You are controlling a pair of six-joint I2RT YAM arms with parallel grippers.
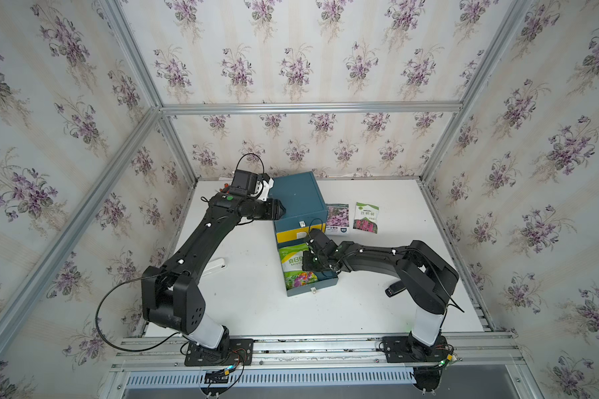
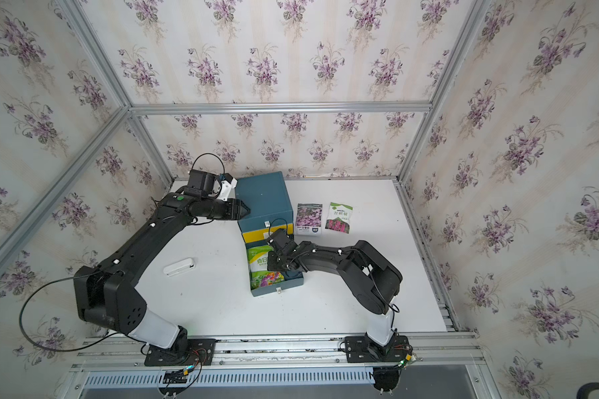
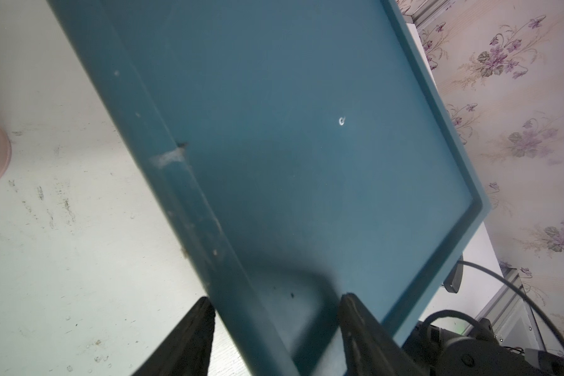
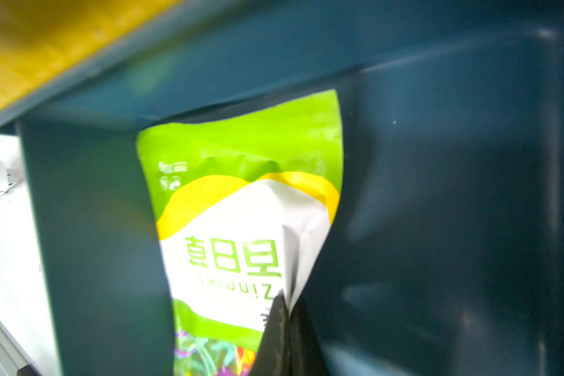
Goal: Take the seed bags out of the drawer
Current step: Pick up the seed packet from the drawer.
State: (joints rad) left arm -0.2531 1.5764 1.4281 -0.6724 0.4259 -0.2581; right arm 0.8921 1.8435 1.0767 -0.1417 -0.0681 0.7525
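Note:
A blue cabinet [image 1: 296, 193] stands at the back with its bottom drawer [image 1: 312, 288] pulled out. In the drawer lies the bright green seed bag [image 1: 293, 266] with a yellow band [image 4: 241, 211]. My right gripper [image 4: 285, 302] reaches into the drawer [image 4: 437, 195] and is shut on the bag's creased right edge. Two more seed bags lie on the table right of the cabinet: a pink-purple one [image 1: 337, 218] and a white-green one [image 1: 366, 217]. My left gripper [image 3: 275, 298] is open astride the cabinet's [image 3: 306, 130] top left rim, one finger beside the wall and one over the top.
A white oblong object [image 1: 215, 266] lies on the table left of the drawer. A small black gadget [image 1: 395, 289] shows under my right arm. A yellow drawer front [image 1: 291, 235] sits above the open drawer. Metal frame rails border the table.

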